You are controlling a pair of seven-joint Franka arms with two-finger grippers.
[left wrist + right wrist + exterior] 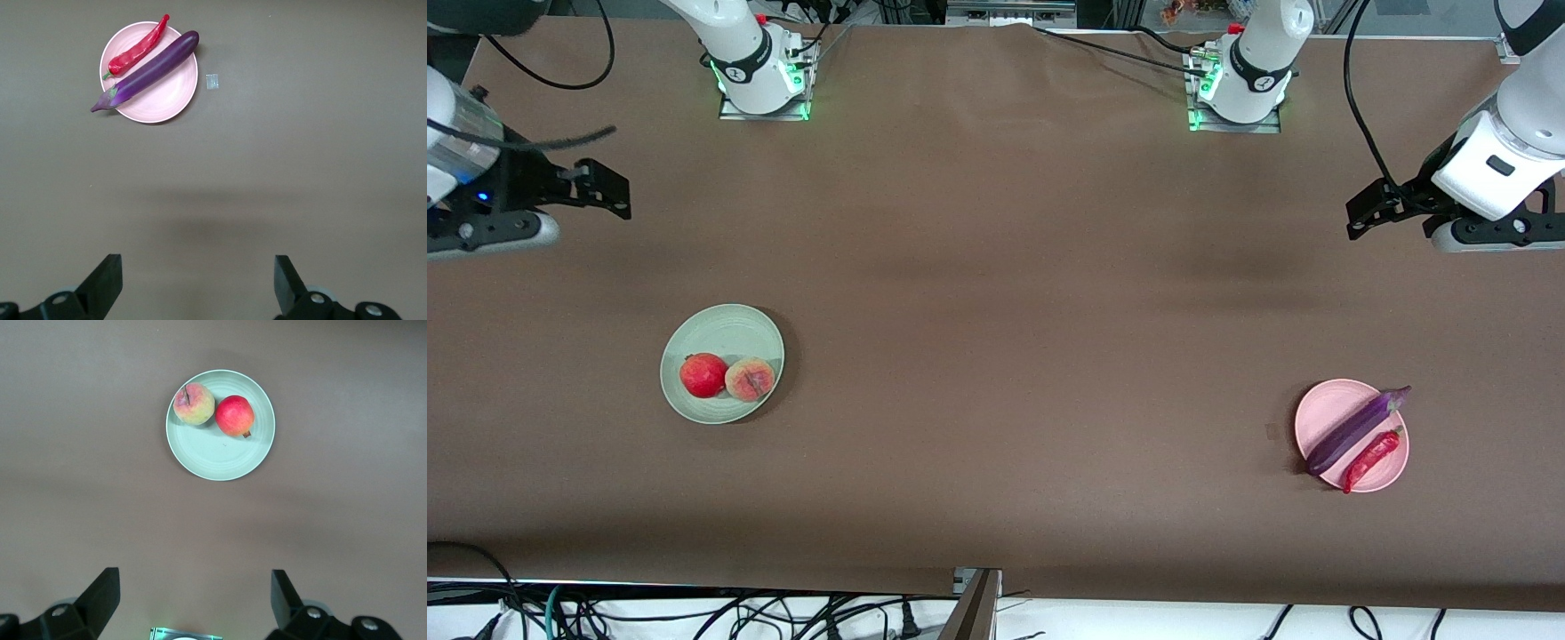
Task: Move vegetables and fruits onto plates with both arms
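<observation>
Lab: bolted arm bases [760, 84], cables [694, 613]

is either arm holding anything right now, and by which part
Nothing is held. The left end effector and right end effector are both open and empty over bare table, apart from the plates.

table cover [996, 267]: matt brown, cloth-like, faintly creased
green plate [734, 324]: pale mint, smooth plastic look, soft sheen, faint rings
pink plate [1325, 411]: pale pink, smooth plastic look, low gloss
eggplant [1352, 431]: purple skin, glossy and smooth
chili [1371, 459]: red, shiny, slightly wrinkled
red fruit [703, 375]: bright red, smooth, mild shine
peach [750, 380]: pinkish-orange, matt and dull
arm shells [734, 40]: white, glossy hard plastic
left gripper [199, 283]: black, matt
right gripper [193, 600]: black, matt
</observation>
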